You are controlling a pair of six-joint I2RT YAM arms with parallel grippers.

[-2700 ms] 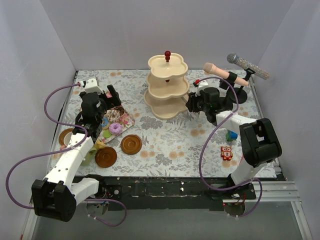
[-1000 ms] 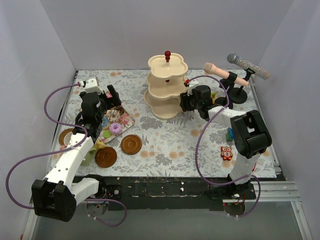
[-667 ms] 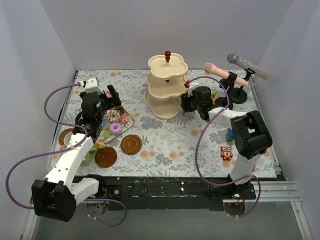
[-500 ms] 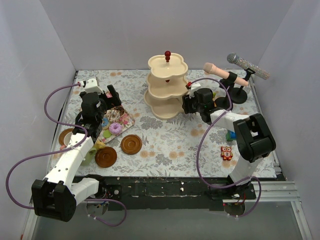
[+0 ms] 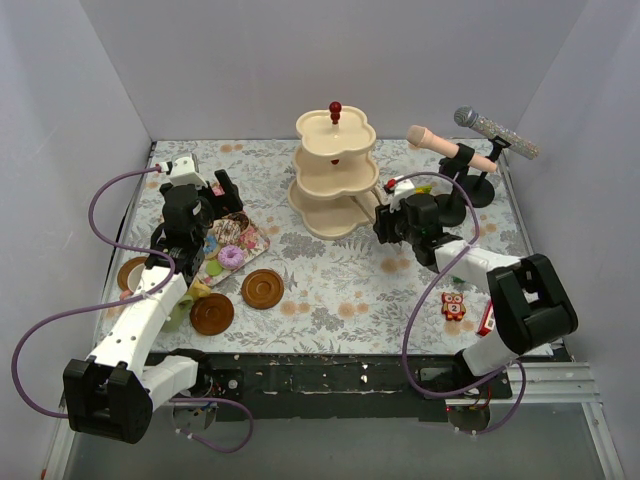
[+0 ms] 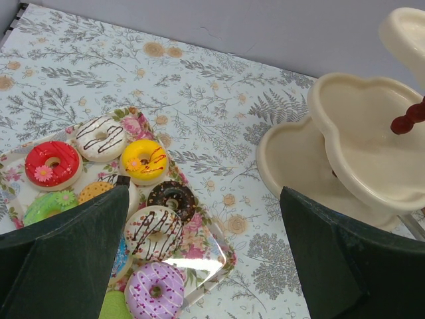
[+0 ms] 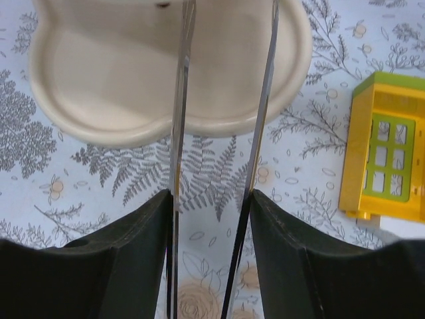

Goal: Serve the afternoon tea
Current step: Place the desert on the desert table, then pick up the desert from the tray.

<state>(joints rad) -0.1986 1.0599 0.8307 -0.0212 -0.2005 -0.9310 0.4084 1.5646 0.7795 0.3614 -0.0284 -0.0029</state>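
Since the earlier frames the right pincer is drawn back from the cream stand, clenched on the metal tongs. Left pincer is held released above the donuts on their tray. Tongs should be squeezed gently around one donut.

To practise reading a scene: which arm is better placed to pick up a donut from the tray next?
Probably the left. Its open left gripper hovers at the donuts, while the right gripper, gripping metal tongs, points at the stand instead.
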